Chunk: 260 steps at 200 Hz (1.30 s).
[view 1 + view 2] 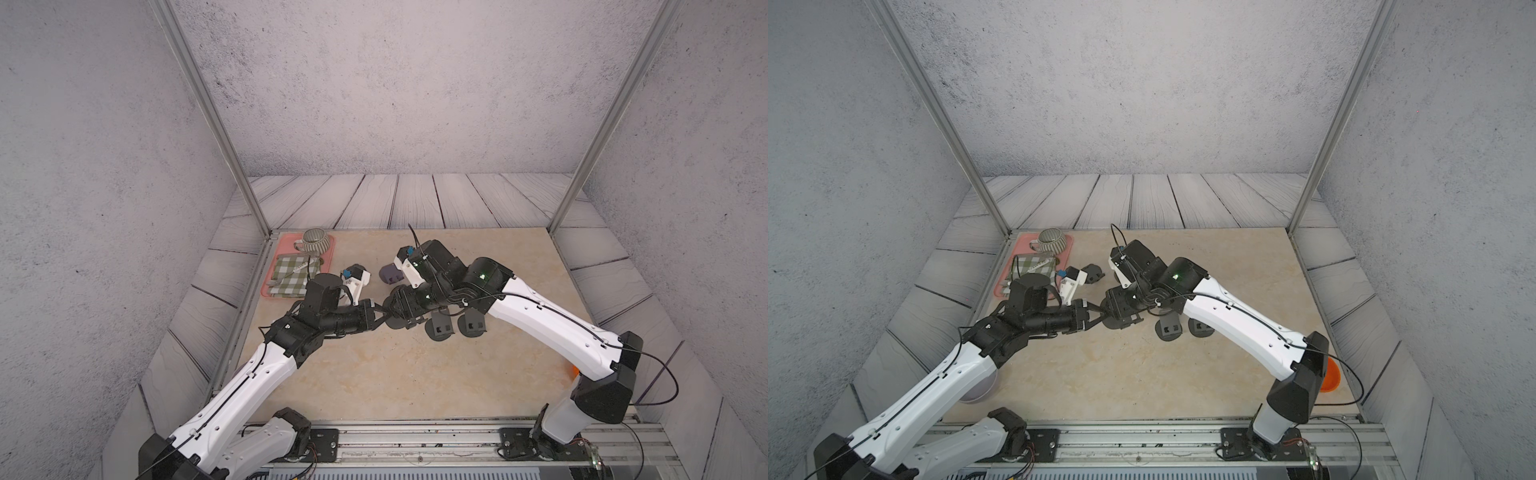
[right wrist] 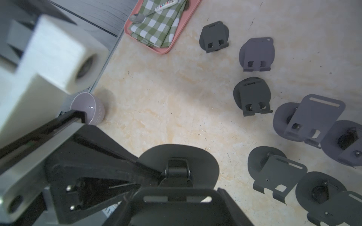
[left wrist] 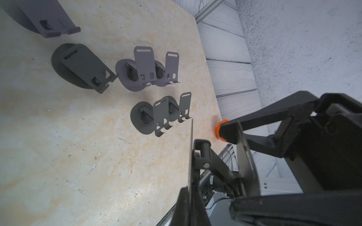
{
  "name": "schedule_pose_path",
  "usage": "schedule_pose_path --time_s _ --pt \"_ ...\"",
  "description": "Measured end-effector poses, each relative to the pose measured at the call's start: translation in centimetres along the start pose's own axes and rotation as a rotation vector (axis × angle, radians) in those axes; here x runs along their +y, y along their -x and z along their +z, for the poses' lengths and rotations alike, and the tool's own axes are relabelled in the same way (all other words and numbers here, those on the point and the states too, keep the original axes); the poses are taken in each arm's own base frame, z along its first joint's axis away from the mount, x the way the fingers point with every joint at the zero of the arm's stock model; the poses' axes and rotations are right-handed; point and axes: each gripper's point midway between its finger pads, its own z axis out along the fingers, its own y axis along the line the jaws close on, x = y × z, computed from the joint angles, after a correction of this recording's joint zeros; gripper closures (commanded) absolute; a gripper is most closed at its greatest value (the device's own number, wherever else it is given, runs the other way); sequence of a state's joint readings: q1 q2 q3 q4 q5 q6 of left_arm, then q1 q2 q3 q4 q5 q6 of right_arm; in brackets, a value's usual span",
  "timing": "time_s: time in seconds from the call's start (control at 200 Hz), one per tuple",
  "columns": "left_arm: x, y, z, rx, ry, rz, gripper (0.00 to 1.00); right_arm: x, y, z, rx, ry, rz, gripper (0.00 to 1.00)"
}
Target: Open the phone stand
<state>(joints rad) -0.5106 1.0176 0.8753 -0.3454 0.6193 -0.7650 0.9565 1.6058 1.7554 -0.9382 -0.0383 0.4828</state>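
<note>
The beige table (image 1: 374,374) carries both arms, which meet near its middle. A pink tray (image 2: 177,40) with a checked cloth (image 2: 156,25) sits at the far left corner. Other dark stands (image 2: 252,95) are scattered around the meeting point. The phone stand (image 2: 176,156) is mid-table between the grippers. The left gripper (image 2: 156,173) is clenched on the edge of its oval base. The right gripper (image 1: 394,309) grips its slotted plate. A pale bowl (image 2: 88,107) rests by the table's left edge.
</note>
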Motion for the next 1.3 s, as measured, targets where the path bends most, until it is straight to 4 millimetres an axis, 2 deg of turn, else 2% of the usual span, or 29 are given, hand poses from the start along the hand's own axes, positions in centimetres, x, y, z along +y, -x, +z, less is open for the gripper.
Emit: schedule_pose_path --time_s 0.165,0.505,0.801,1.301 --pt "0.0 0.4 0.5 0.026 -0.044 -0.044 1.00 -0.5 0.5 -0.7 -0.062 -0.029 -0.011 0.45" --pt "-0.8 0.1 1.7 0.105 -0.140 -0.080 1.00 -1.3 0.3 -2.5 -0.141 -0.076 -0.037 0.45" --pt "-0.5 0.0 1.7 0.109 -0.162 -0.091 1.00 -0.8 0.3 -2.7 -0.168 -0.104 -0.093 0.49" --pt "-0.7 -0.1 1.7 0.127 -0.200 -0.087 1.00 0.0 0.1 -3.7 -0.204 -0.152 -0.181 0.49"
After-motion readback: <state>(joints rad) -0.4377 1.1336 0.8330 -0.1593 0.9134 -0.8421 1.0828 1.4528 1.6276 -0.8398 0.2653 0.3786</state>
